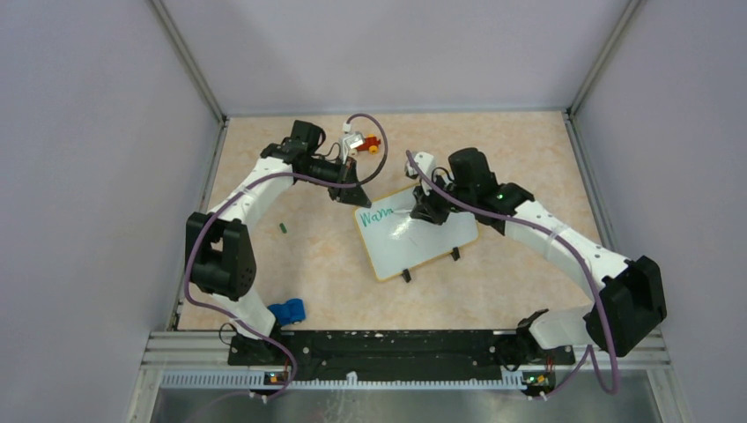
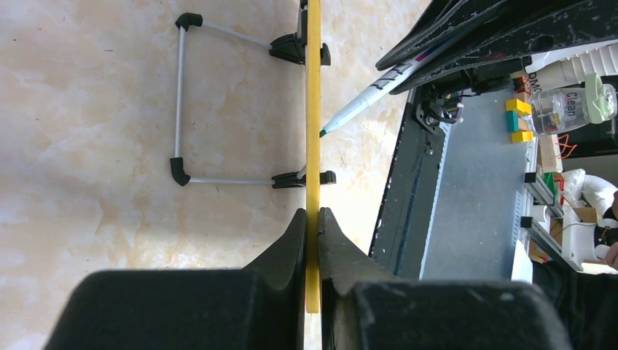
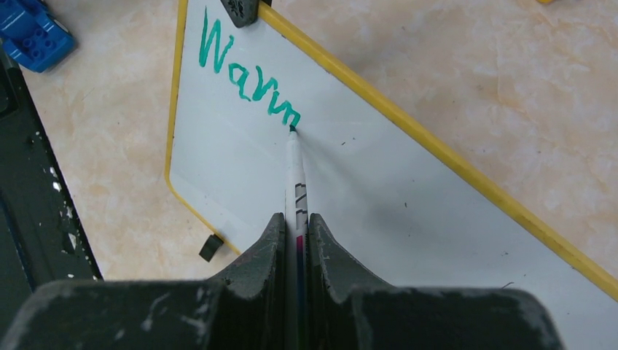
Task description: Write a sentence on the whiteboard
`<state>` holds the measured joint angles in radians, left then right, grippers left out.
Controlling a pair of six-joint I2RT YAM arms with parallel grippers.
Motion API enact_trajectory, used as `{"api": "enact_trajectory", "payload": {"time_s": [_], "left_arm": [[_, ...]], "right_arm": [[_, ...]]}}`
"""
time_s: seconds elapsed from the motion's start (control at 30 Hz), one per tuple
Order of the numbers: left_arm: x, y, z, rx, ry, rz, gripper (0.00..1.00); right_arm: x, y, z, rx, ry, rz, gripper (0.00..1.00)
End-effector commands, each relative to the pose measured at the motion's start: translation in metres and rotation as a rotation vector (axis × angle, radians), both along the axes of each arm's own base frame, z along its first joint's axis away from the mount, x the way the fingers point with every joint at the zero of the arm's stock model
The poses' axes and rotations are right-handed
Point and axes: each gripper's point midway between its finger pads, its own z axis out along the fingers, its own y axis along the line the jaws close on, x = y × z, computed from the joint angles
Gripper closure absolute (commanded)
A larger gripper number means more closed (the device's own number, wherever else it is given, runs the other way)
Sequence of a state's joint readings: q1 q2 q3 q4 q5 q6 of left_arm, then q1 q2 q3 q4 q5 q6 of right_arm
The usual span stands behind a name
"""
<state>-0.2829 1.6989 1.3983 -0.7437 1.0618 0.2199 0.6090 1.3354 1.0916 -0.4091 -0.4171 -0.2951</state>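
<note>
The whiteboard (image 1: pixel 427 247), white with a yellow rim, stands tilted mid-table on its black feet. My left gripper (image 1: pixel 351 196) is shut on its far left corner; in the left wrist view the fingers (image 2: pixel 295 240) pinch the yellow edge (image 2: pixel 313 109). My right gripper (image 1: pixel 425 211) is shut on a white marker (image 3: pixel 297 179). The marker's green tip touches the board (image 3: pixel 423 219) at the end of the sentence (image 3: pixel 248 76), green lettering that reads roughly "Warm" (image 1: pixel 379 216). The marker (image 2: pixel 372 89) also shows beside the board's edge in the left wrist view.
A blue block (image 1: pixel 287 312) lies near the left arm's base. A small dark green cap (image 1: pixel 284 228) sits left of the board. An orange-red toy (image 1: pixel 373 144) and a white piece (image 1: pixel 354 141) lie at the back. The board's wire stand (image 2: pixel 178 95) rests behind it.
</note>
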Motion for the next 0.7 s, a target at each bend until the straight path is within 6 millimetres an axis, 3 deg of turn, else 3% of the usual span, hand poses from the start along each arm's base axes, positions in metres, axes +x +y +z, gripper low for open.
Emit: {"api": "enact_trajectory", "payload": {"time_s": [0.0,0.37,0.67], "left_arm": [[-0.009,-0.001,0.004,-0.003,-0.021,-0.021,1.00],[-0.010,-0.001,0.004,-0.003,-0.021,-0.021,1.00],[-0.010,-0.001,0.005,-0.006,-0.023,-0.023,1.00]], "right_arm": [[0.003,-0.007,0.000,-0.006,-0.024,-0.007,1.00],[-0.006,-0.003,-0.001,-0.011,-0.013,0.025,1.00],[-0.012,0.001,0.027,0.039,-0.027,0.052,1.00]]}}
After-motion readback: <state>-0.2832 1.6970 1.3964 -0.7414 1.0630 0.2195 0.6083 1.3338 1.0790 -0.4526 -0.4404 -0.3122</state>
